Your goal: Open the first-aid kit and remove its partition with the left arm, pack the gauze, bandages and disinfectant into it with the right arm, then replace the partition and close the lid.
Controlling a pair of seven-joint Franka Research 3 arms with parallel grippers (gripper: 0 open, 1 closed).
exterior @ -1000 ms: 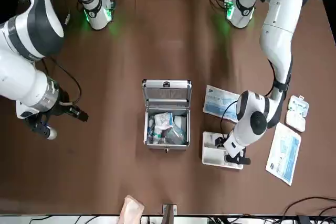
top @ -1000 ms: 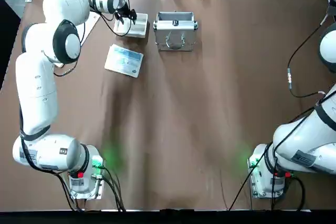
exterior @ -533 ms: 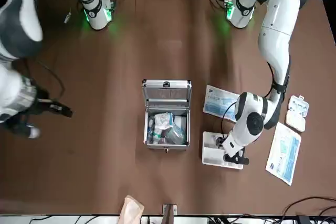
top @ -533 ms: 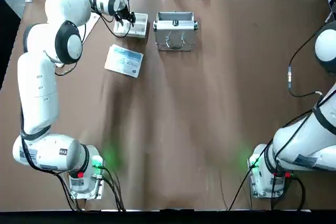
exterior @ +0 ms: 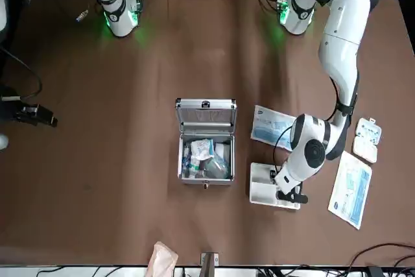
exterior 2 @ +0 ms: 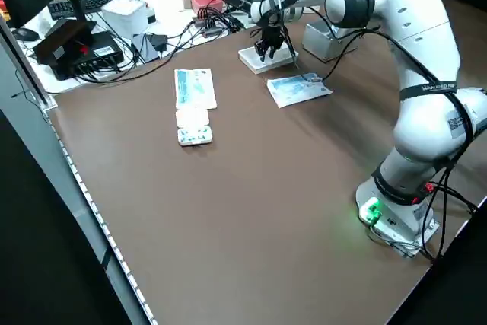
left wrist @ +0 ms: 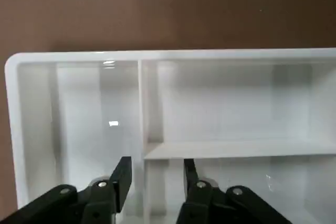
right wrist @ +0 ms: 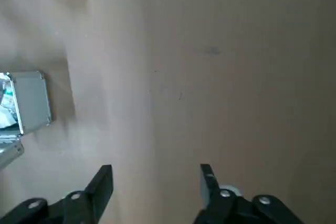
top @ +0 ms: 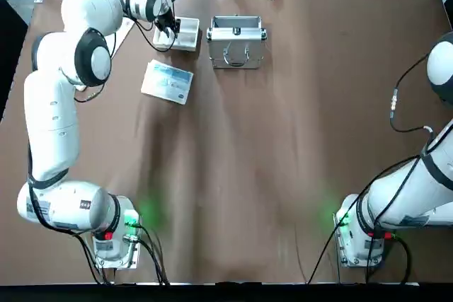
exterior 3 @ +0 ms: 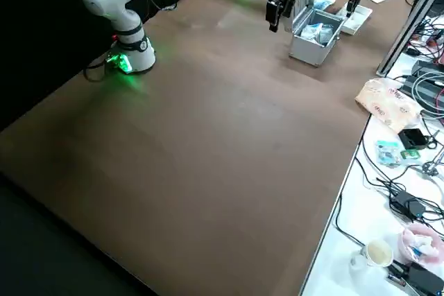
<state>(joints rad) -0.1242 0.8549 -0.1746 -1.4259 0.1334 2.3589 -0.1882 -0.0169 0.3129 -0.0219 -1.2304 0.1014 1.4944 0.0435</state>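
The first-aid kit (exterior: 206,172) stands open at the table's far side, its lid (exterior: 206,116) raised on the robot's side. White and teal packets fill the case; I cannot pick out the disinfectant among them. The white partition (top: 187,36) lies on the table beside the kit, on the left arm's side. My left gripper (left wrist: 155,170) is low over it, open, one finger on each side of a divider wall (left wrist: 148,103). My right gripper (right wrist: 155,182) hangs open and empty high above bare table, well away from the kit (right wrist: 29,100).
A flat blue-white pack (top: 168,81) lies near the partition on the robot's side. Another flat pack (exterior: 351,189) and a small white box (exterior: 367,139) lie further to the left arm's side. A beige packet (exterior: 162,257) sits at the far table edge.
My right arm has pulled back towards its own side of the table, almost out of the front view. The left gripper has shifted slightly over the partition.
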